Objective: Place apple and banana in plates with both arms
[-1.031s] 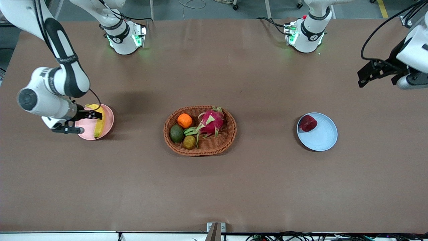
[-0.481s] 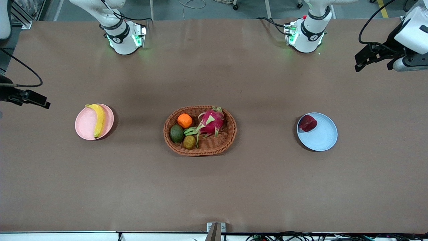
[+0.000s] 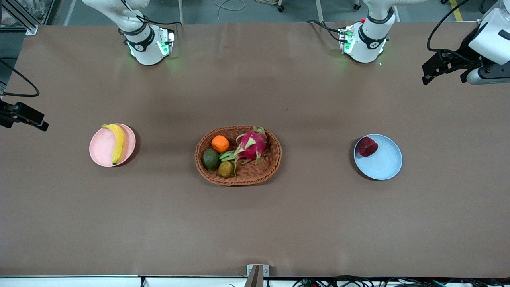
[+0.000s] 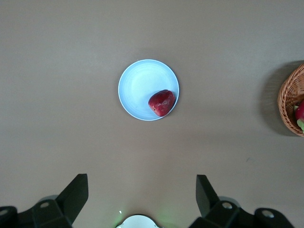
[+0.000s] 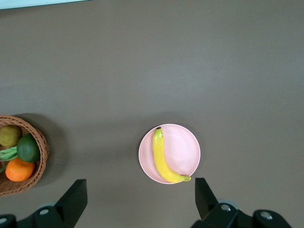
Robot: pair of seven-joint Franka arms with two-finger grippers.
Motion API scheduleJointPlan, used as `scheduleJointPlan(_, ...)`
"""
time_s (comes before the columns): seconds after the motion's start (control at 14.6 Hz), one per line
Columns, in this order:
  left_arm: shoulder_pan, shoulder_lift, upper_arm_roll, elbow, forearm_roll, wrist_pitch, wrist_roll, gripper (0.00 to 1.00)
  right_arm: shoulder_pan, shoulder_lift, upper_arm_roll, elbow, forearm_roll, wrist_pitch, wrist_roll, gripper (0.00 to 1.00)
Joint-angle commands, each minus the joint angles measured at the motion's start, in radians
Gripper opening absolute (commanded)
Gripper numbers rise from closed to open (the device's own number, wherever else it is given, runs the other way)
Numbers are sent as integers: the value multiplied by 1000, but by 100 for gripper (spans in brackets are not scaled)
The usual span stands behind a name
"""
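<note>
The yellow banana [image 3: 116, 142] lies on the pale pink plate [image 3: 100, 149] toward the right arm's end of the table. The dark red apple [image 3: 366, 146] sits at the edge of the light blue plate [image 3: 385, 162] toward the left arm's end. My right gripper [image 3: 28, 117] is open and empty, high over the table's edge at its own end. In the right wrist view its open gripper [image 5: 141, 194] looks down on the banana [image 5: 163, 159] and the pink plate [image 5: 184, 145]. My left gripper [image 3: 438, 69] is open and empty, high over its end; in the left wrist view, the open gripper [image 4: 141, 192] sees the apple [image 4: 162, 102] on the blue plate [image 4: 139, 85].
An oval wicker basket [image 3: 271, 169] stands mid-table between the plates, holding an orange [image 3: 220, 143], a pink dragon fruit [image 3: 251, 145], an avocado [image 3: 210, 158] and a small brownish fruit [image 3: 225, 169]. The arm bases stand along the edge farthest from the front camera.
My right gripper has left the pink plate and drawn back, up and out to the table's edge; the banana stays on the plate. My left gripper has shifted a little at the same height.
</note>
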Motion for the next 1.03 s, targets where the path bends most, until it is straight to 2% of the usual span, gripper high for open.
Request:
scheduleJointPlan(0.0, 5, -16, 2, -9, 2, -7, 11, 100, -2, 0, 3, 17, -17, -9, -29, 100)
scheduleJointPlan(0.07, 5, -16, 4, -7, 2, -7, 9, 100, -2, -19, 1, 5, -19, -9, -32, 100)
scheduleJointPlan(0.34, 5, -13, 2, 2, 9, -21, 9, 100, -5, -135, 1, -175, -19, 101, -33, 100)
scheduleJointPlan(0.96, 4, -13, 2, 6, 9, -49, 9, 100, -28, -183, -3, -232, -17, 95, -50, 100)
